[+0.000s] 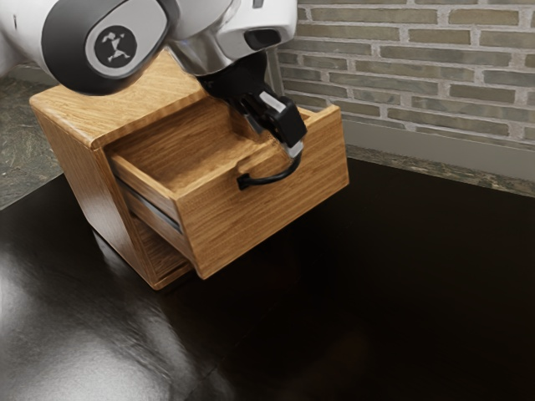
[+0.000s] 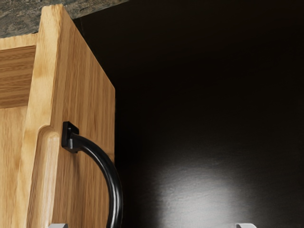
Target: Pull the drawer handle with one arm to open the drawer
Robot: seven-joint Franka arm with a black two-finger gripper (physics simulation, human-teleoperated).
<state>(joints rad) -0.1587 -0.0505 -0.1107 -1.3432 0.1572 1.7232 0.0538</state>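
A plain simulated room: grey brick wall [image 1: 418, 50], stone floor [image 1: 17, 142], glossy black table [image 1: 376, 317].

Dim scene w/ soft glare on table [image 1: 75, 351].

Arm links [image 1: 217, 21]: glossy white moulded shells with rounded contours. Joint cap [image 1: 114, 44]: grey disc carrying a black circular badge with a white figure emblem. One dark oval recess [image 1: 263, 38] is set into the white shell at the wrist end. Claw [image 1: 292, 151]: black body with a pale grey panel. Fingertips [image 2: 245, 225]: pale grey.
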